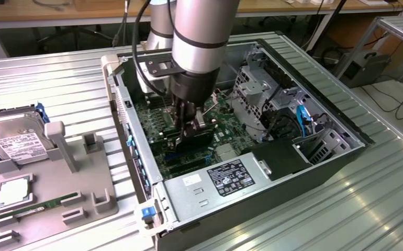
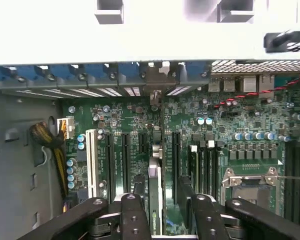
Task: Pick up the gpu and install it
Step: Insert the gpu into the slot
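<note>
**GPU standing in slot, pincer let go**

The black two-finger pincer (image 2: 160,220) is part open, holding nothing, straddling the thin black-faced gpu card (image 2: 155,195) edge-on between its fingers. The card stands upright in a black slot on the green motherboard (image 2: 240,120), its silver bracket end at 12 o'clock against the case's rear slot row. The arm reaches into the open grey computer case (image 1: 327,112) on the ribbed metal tabletop (image 1: 62,83). Pick-up done; full seating unclear.

It looks like a lab: an open computer case (image 1: 257,130) lies on a metal surface (image 1: 62,83), with cables on the floor (image 1: 397,99).
</note>
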